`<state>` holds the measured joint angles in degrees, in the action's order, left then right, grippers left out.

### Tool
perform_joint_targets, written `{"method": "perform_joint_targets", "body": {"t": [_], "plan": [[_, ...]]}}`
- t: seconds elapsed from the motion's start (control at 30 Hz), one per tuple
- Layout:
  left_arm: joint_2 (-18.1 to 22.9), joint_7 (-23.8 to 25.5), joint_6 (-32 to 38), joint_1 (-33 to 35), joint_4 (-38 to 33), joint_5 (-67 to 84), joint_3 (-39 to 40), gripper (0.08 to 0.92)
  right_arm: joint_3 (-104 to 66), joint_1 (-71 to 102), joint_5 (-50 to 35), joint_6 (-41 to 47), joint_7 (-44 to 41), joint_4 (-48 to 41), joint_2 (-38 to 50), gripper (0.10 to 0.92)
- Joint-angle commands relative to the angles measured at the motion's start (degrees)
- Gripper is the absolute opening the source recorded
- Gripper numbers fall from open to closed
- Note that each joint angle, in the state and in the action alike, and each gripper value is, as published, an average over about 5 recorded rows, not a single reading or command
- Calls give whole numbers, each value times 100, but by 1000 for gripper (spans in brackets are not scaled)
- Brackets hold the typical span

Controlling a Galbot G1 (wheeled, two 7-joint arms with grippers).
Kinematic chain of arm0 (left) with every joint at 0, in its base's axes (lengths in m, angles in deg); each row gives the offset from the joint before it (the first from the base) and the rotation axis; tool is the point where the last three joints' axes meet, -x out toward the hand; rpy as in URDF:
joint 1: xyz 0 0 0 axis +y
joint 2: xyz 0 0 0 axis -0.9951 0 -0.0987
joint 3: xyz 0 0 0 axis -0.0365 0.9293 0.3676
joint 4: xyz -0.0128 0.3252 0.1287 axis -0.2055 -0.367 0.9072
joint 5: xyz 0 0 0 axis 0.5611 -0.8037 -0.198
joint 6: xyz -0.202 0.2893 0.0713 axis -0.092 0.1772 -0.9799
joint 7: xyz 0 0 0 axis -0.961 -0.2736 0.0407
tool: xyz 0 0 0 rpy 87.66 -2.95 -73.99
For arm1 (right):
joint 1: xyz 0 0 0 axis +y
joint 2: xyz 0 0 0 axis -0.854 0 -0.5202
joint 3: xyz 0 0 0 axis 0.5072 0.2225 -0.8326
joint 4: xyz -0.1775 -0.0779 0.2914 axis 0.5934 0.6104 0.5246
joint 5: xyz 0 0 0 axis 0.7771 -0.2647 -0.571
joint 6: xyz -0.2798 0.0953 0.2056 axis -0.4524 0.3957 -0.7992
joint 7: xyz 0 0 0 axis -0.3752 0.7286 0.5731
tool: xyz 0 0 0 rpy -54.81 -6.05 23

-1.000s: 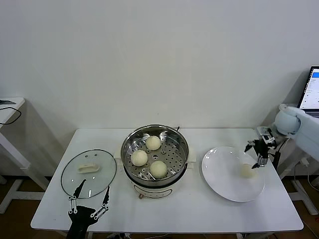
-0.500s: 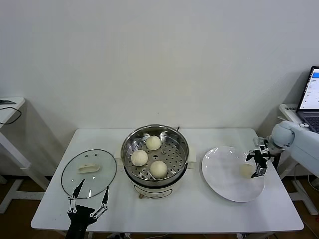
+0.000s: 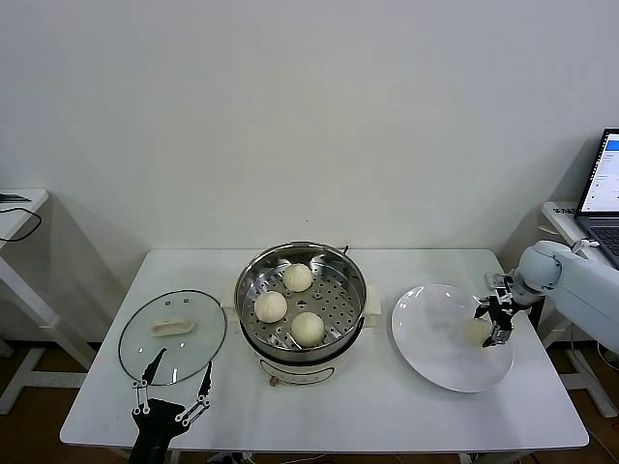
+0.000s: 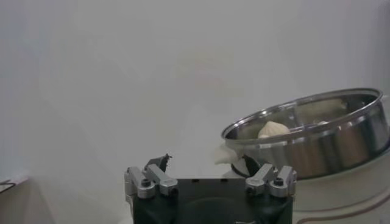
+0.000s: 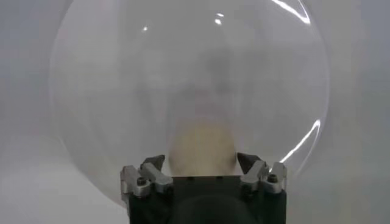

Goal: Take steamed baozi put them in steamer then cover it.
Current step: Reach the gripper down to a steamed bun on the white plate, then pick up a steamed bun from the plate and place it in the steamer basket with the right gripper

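1. The left gripper (image 3: pixel 174 385) hangs at the near edge of the white table (image 3: pixel 387 406), its fingers (image 3: pixel 206 379) spread wide and holding nothing, just in front of the cover.
2. The cover (image 3: pixel 172 335), a glass lid with a cream handle, lies flat on the table's left part, beside the steamer.
3. The steamer (image 3: pixel 301 302) stands at the table's middle; three steamed baozi (image 3: pixel 308 329) sit on its perforated tray.
4. To the right of the steamer lies a white plate (image 3: pixel 435 358), which bears the fourth baozi (image 3: pixel 477 330) near its right rim.
5. The right gripper (image 3: pixel 493 323) is down over that bun, a finger on either side of it. In the right wrist view the bun (image 5: pixel 202 146) fills the gap between the fingers (image 5: pixel 152 163); whether they already press it cannot be told.
6. A laptop (image 3: pixel 602 188) stands on a side table far right.
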<state>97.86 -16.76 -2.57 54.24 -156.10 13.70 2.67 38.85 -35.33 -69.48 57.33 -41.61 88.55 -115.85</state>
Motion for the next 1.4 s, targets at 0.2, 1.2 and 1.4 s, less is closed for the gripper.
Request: {"method": "perform_joint_targets", "body": {"t": [0.2,1.2,1.4], "plan": [[-57,3,1,-80,19,16,-38,823,225,-666,12,53,-288,406,82,678],[-109,-30,0,-102,-53,26,61,823,2339,-3990,-2182,1231,-1101,2459,-2728,657],[-99,-32,3,-111,-30,28,60,823,2537,-3660,-2200,1390,-707,2189,-3002,641]]}}
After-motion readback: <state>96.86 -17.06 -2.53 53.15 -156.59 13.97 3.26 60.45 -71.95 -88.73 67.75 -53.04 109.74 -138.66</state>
